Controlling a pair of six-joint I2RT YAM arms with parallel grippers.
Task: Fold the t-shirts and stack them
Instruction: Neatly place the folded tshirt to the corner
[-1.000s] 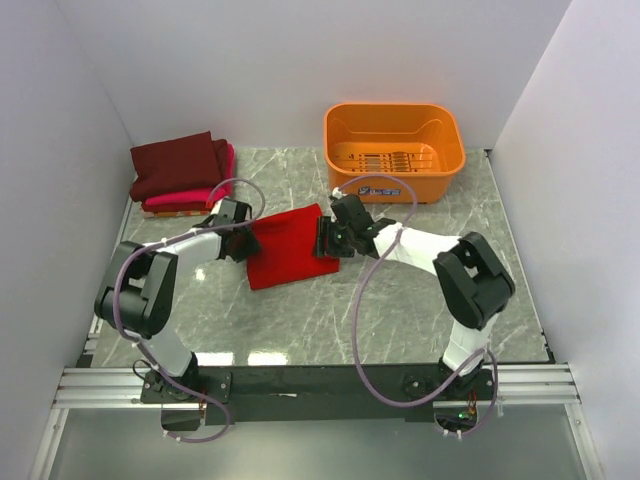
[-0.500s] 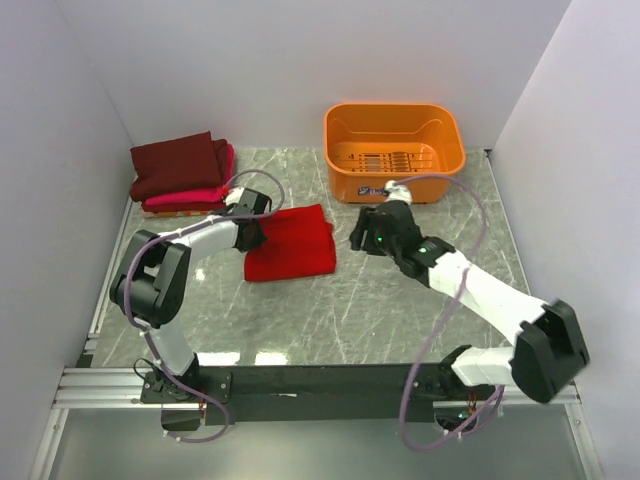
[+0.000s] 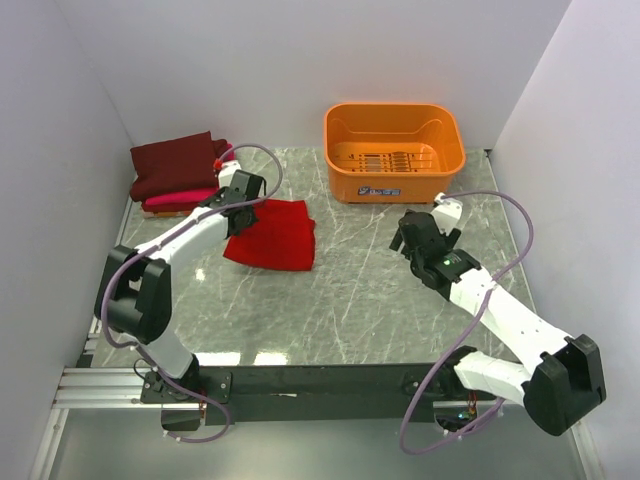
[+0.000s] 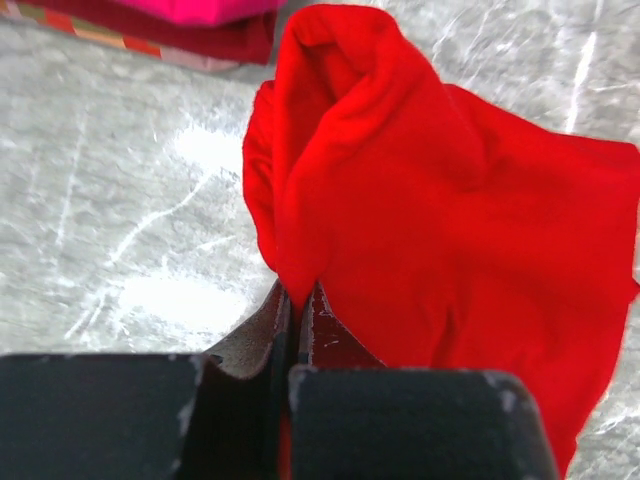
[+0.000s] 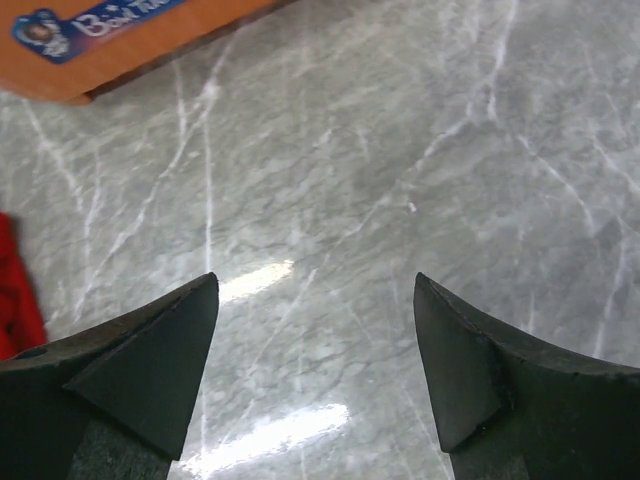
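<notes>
Clamping a bunched edge of the bright red t-shirt in the left gripper, fingers pressed nearly together on the cloth. Lying folded on the marble table, centre-left, gripped edge bunching upward, near the two others at the far-left corner. There, dark maroon t-shirt sitting on top of hot pink t-shirt. Hovering right gripper over bare marble right of centre, fingers spread wide, holding nothing. Orange basket standing at the far edge.

bright red t-shirt, dark maroon t-shirt, hot pink t-shirt, orange basket, grey white-veined marble table
</notes>
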